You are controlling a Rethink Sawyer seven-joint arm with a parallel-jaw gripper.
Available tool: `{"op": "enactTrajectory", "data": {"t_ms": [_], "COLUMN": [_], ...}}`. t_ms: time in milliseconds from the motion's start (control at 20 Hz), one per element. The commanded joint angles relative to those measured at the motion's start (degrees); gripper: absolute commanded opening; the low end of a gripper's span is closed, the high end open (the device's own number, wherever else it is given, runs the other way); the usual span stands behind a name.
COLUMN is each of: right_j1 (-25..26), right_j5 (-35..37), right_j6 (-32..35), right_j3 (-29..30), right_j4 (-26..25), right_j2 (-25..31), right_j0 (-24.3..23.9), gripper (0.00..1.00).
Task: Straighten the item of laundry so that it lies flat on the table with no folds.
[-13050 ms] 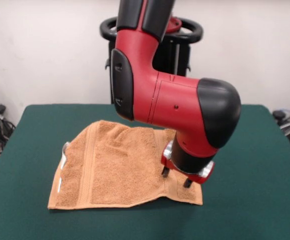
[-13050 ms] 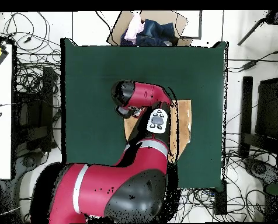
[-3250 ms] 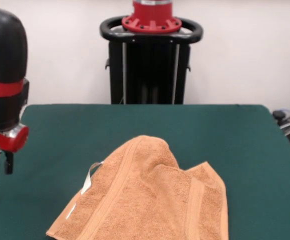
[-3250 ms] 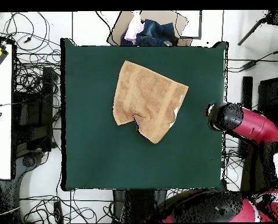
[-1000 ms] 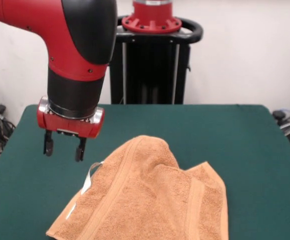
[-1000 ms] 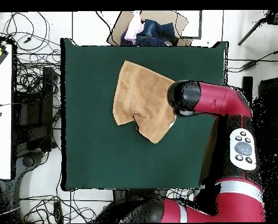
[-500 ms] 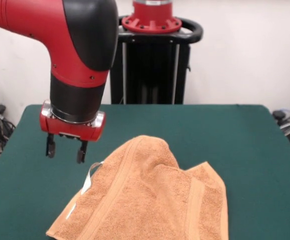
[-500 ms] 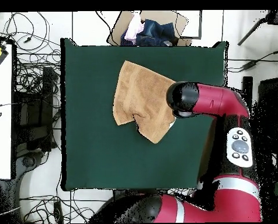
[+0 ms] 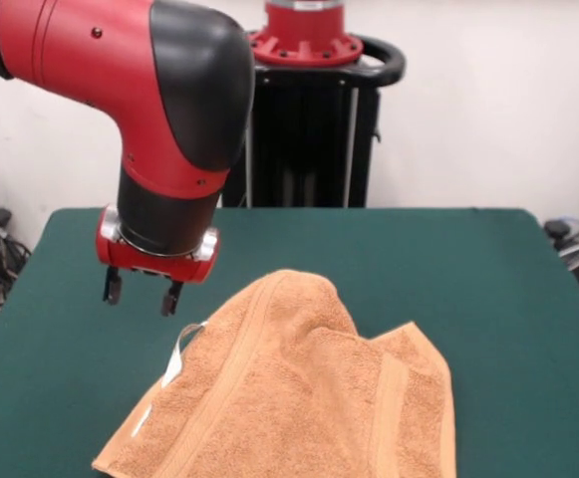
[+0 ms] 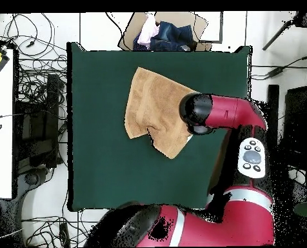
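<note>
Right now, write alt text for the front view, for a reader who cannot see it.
A rumpled orange-tan terry-cloth towel lies folded over itself on a dark green felt-topped table. The red and black robot arm's gripper hangs open well above the table, beside the towel's edge with the small white tag.

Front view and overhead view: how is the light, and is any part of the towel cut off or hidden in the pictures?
Front view: light is soft and even; the towel runs off the bottom edge, and the open claw casts no strong shadow on the table. Overhead view: the arm covers the towel's edge nearest it, and the claw is hidden beneath the arm.
</note>
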Motion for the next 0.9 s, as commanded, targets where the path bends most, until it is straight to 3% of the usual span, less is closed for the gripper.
{"op": "enactTrajectory", "data": {"t_ms": [50,250,700,900], "right_j1": [2.91,2.97,1.07,0.47], "right_j5": [7.06,9.60,4.11,5.72], "right_j6": [10.46,9.65,10.75,9.10], "right_j3": [-0.98,-1.49,1.55,2.60], "right_j4": [0.37,0.74,6.42,8.22], "right_j2": [-1.56,-1.90,2.58,3.03], "right_j0": [2.20,2.76,-0.07,-0.76], "gripper": [1.00,1.00,1.00,1.00]}}
